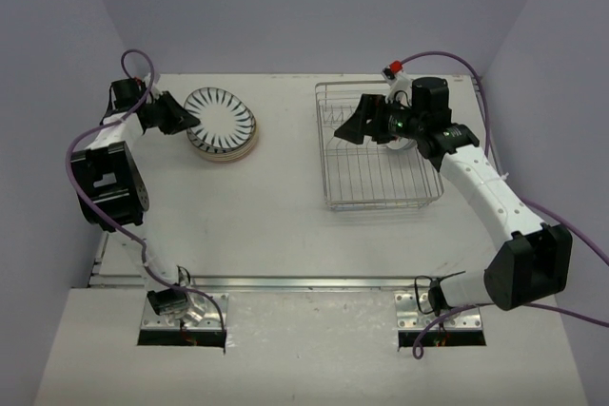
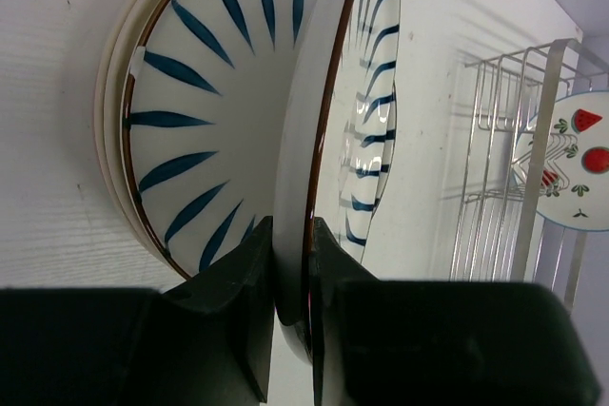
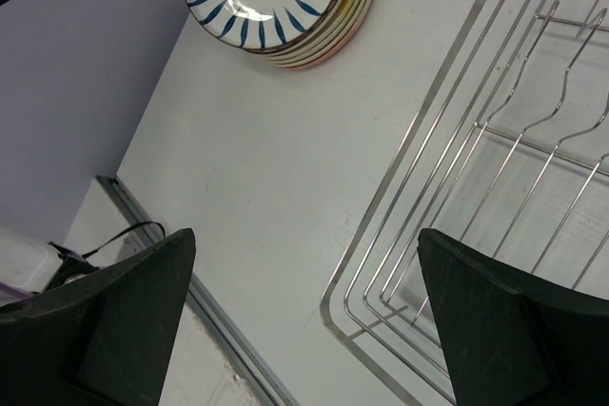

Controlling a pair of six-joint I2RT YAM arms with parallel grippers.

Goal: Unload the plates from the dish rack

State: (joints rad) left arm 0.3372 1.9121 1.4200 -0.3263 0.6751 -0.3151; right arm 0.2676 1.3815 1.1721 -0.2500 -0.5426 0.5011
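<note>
Left fingers (image 2: 249,322) clamped, right fingers (image 3: 119,299) spread

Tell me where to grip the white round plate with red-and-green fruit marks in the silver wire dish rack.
Probably its upper rim, from above. The white fruit-marked plate appears to stand on edge in the wire dish rack, wires in front of its face in the left wrist view, so a finger on each face should pinch the top edge.
</note>
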